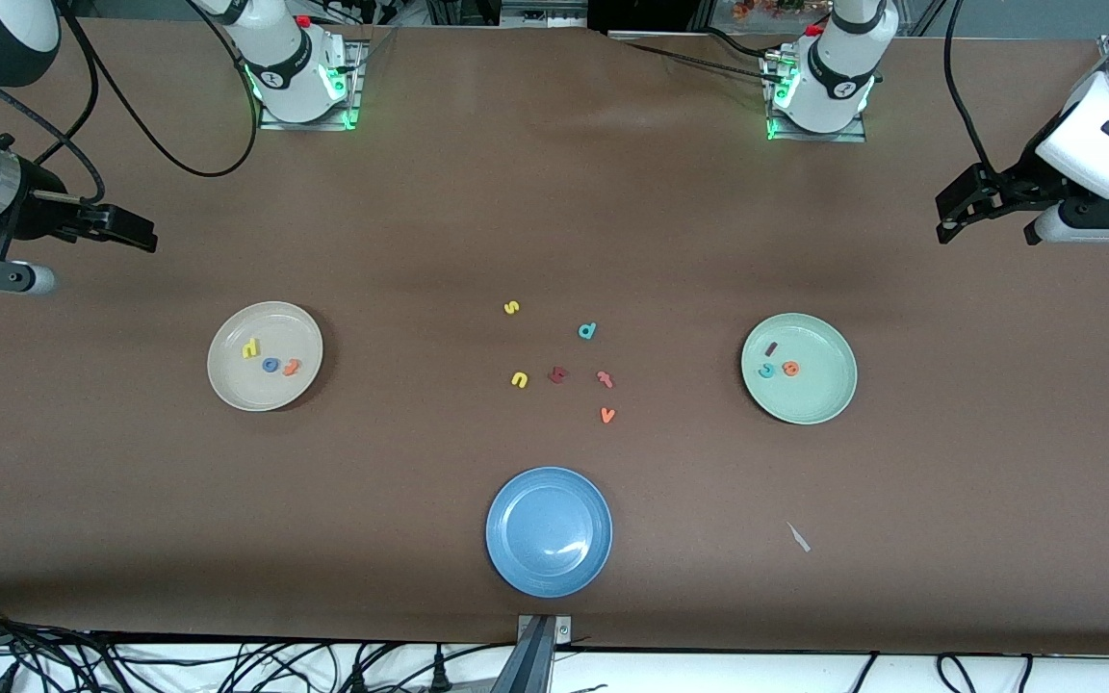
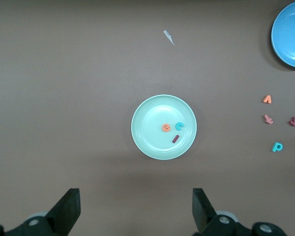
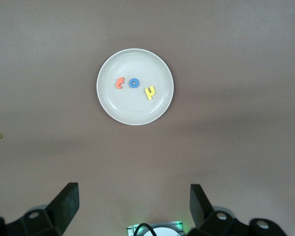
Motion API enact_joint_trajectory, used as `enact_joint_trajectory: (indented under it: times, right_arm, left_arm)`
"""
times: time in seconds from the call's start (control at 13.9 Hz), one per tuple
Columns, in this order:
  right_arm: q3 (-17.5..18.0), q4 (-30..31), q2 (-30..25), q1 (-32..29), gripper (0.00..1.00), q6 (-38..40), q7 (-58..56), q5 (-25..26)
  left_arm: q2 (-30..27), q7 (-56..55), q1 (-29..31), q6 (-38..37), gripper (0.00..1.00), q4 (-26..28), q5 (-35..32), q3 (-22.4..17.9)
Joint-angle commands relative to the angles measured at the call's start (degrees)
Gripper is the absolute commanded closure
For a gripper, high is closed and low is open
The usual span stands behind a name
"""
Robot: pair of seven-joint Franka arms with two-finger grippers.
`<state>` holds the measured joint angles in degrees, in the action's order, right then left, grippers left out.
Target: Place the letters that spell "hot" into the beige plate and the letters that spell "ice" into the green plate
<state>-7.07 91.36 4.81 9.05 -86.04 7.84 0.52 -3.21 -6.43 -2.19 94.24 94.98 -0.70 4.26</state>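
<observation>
— Where are the letters?
— The yellow h (image 1: 249, 349), blue o (image 1: 270, 365) and orange t (image 1: 293, 367) lie in the beige plate (image 1: 227, 390); the red i (image 1: 772, 349), teal c (image 1: 765, 371) and orange e (image 1: 790, 368) lie in the green plate (image 1: 819, 404).
— And the grippers?
— The left gripper (image 2: 136, 210) and right gripper (image 3: 132, 206) hang spread wide and empty, each high over its own end of the table (image 1: 554, 192).

Both arms wait raised and drawn back to their own ends of the worktop, the left gripper (image 1: 944, 229) and the right gripper (image 1: 145, 238) each empty, jaws spread wide, wrist cameras facing down.
</observation>
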Motion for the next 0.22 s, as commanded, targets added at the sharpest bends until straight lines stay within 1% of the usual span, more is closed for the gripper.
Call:
enact_joint_trajectory:
  times: [0.0,0.14]
  right_arm:
    - [-0.1,0.0,-0.6,-0.3,0.0,0.9,-1.5,-1.0]
    - [-0.1,0.0,-0.6,-0.3,0.0,1.0,-1.0,-1.0]
  left_arm:
    - [-0.9,-0.4,-1.9,-0.2,0.0,0.8,1.7,-2.4]
    - [-0.6,0.0,-1.9,-1.1,0.0,0.6,1.7,-2.8]
